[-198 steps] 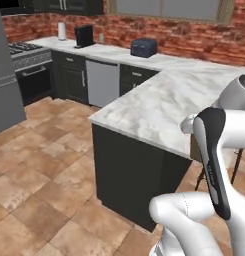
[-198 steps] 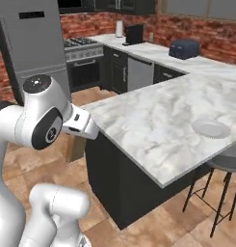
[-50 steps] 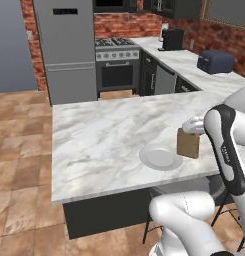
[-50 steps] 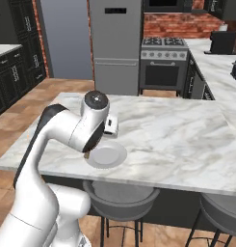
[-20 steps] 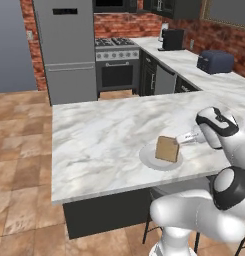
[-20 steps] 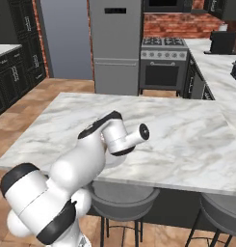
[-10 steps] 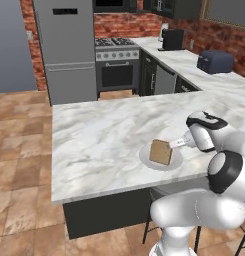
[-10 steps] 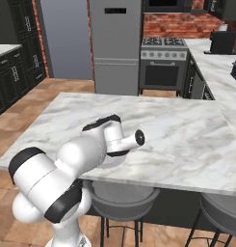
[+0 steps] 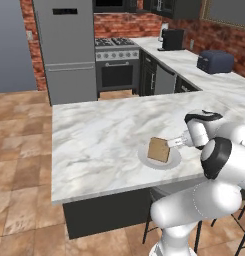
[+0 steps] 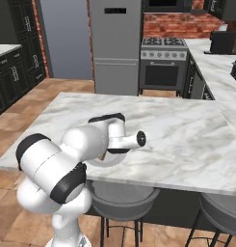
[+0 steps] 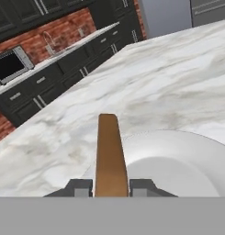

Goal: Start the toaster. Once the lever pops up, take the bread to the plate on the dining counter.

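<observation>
Pinched on edge between the robot's two dark gripper point(image 11: 111, 186) fingertips, a thin golden-brown bread slice point(image 9: 158, 149) stands over the round white plate point(image 9: 144, 156) on the marbled dining counter point(image 9: 94, 135), likely light, stiff and crumbly, best held gently by its flat faces

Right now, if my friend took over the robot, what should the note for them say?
Gripper: shut on the bread, holding it on edge.
Bread: over the plate on the dining counter; whether it touches the plate is unclear.
Toaster: far back on the other counter.
Done: bread taken out and carried to the plate.
Left: probably lower it, open the gripper so it lies on the plate, then back away.
</observation>
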Tool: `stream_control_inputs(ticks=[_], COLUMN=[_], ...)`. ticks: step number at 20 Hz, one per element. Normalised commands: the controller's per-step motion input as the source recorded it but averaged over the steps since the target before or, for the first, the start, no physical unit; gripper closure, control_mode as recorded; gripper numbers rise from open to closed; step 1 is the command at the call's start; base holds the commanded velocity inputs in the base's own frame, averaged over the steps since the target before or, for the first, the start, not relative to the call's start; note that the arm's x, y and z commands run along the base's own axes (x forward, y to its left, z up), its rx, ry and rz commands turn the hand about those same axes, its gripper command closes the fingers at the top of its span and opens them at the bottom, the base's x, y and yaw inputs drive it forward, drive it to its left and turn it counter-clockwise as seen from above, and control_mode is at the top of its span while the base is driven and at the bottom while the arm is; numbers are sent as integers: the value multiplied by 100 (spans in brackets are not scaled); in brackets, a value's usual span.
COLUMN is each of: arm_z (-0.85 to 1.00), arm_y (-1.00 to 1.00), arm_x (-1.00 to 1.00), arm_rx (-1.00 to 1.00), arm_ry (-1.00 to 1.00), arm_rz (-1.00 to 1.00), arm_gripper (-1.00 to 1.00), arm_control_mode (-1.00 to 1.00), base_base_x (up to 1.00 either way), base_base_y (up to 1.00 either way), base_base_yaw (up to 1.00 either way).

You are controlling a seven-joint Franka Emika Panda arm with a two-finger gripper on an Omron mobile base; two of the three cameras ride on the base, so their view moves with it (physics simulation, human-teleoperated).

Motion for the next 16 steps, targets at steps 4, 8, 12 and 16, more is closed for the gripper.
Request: stream_control_inputs(ticks=[4,8,12,16], arm_z=[0,0,0,0], arm_y=[0,-11,-1,0], arm_x=[0,0,-4,-3], arm_rx=[0,0,0,0], arm_ry=[-4,0,3,8], arm_rz=[0,0,0,-1], arm_gripper=[100,100,100,100], arm_control_mode=[-100,-100,-100,-100], base_base_x=[0,0,0,0], base_base_y=[0,0,0,0], base_base_yaw=[0,0,0,0])
